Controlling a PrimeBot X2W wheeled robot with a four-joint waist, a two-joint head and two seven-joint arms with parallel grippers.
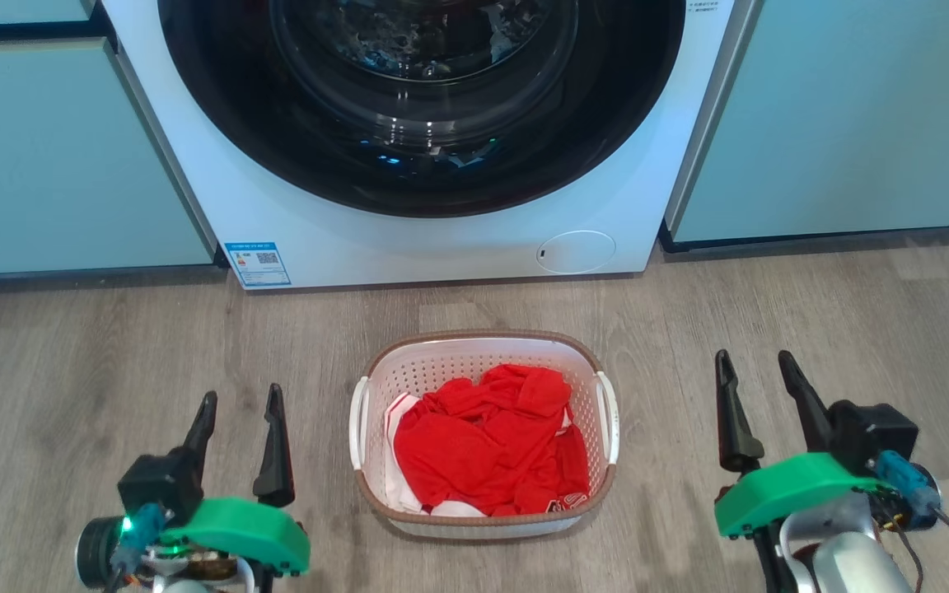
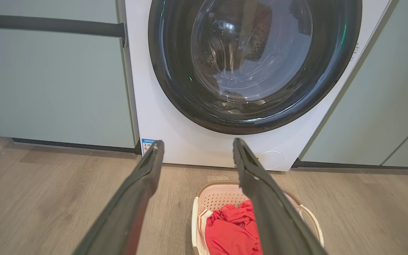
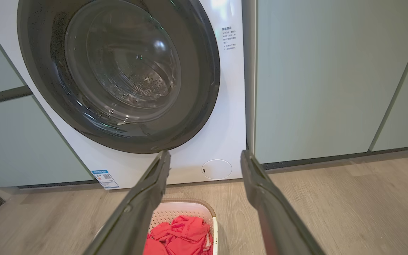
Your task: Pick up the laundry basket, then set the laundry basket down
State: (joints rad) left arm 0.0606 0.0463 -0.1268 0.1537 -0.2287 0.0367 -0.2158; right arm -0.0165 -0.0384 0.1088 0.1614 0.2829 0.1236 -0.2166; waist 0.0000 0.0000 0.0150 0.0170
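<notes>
The laundry basket [image 1: 376,486], white and perforated with a brown rim and two white side handles, sits on the wood floor in front of the washer, holding red clothes [image 1: 487,441]. My left gripper [image 1: 242,402] hangs open to the basket's left, apart from it. My right gripper [image 1: 754,368] hangs open to its right, also apart. In the left wrist view the basket [image 2: 214,200] lies low behind the right finger of my left gripper [image 2: 197,148]. The right wrist view shows the basket [image 3: 181,210] at the bottom, beside the left finger of my right gripper [image 3: 205,158].
A white front-loading washing machine [image 1: 441,239] with a dark round door stands just behind the basket. Pale green cabinet fronts [image 1: 845,123] flank it on both sides. Bare wood floor [image 1: 95,354] spreads left and right of the basket.
</notes>
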